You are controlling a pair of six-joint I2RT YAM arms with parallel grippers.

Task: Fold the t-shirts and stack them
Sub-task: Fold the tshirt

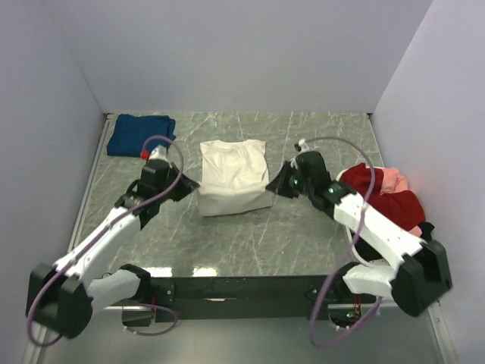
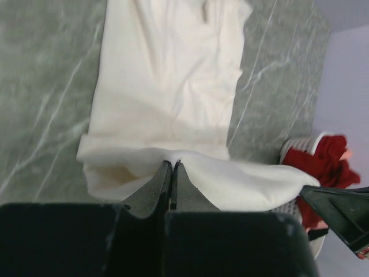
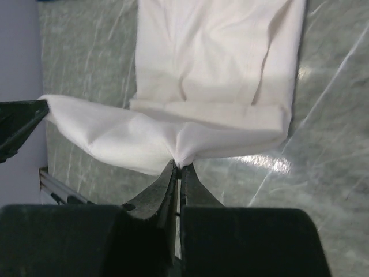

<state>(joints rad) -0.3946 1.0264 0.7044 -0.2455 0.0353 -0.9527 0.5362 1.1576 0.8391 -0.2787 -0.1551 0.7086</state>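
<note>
Both arms stretched forward and inward; left gripper [image 1: 193,184] and right gripper [image 1: 274,184] each clamped a near corner of the cream shirt [image 1: 231,173].

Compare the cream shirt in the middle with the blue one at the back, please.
The cream t-shirt is pale and sits mid-table; the dark blue t-shirt lies in the far left corner. The left gripper and right gripper pinch the cream one's near edge; nothing touches the blue one. Both lie on the table.

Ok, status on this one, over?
Jaws shut, left gripper and right gripper, on cream shirt's near edge. Far left, blue shirt lies apart. Nothing in the way.
</note>
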